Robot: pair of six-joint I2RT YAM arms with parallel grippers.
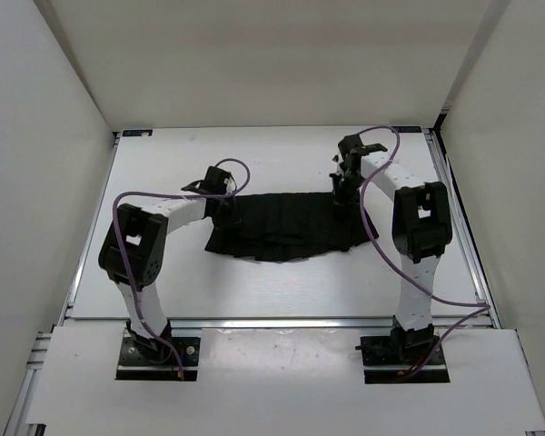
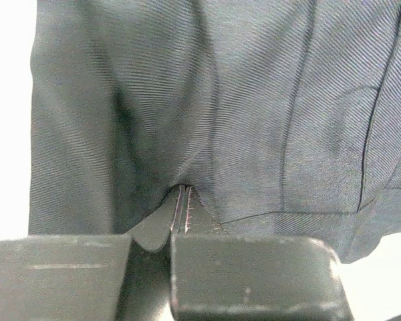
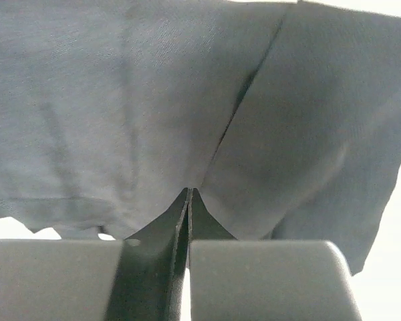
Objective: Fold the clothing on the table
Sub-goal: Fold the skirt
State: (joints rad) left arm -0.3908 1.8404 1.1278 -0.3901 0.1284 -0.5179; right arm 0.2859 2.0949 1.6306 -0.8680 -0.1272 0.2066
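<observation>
From the top external view, the black pleated clothing (image 1: 282, 229) lies spread across the middle of the white worktop (image 1: 282, 295). It is wider than it is deep, and its near edge curves toward the arm bases. The left end effector (image 1: 220, 203) sits at the garment's left far corner and the right end effector (image 1: 343, 194) at its right far corner. Both arms reach forward from their mounts at the near edge. A purple cable (image 1: 374, 227) loops along each arm. White side walls (image 1: 36, 136) enclose the worktop on the left, right and far sides.

In the left wrist view, the left end effector (image 2: 182, 208) is closed, its two fingers pinching a small peak of the clothing (image 2: 254, 100) between their tips. A stitched seam edge shows right at the pinch. The finely ribbed fabric fills nearly the whole picture, with creases running away from the grip. A strip of bright worktop (image 2: 7, 134) shows along the left.

In the right wrist view, the right end effector (image 3: 189, 208) is likewise closed on the clothing (image 3: 120, 114), with the fabric gathered into a point between the fingertips. A fold line runs diagonally up and to the right from the pinch. The cloth's lower right corner ends over the pale worktop (image 3: 395, 267).
</observation>
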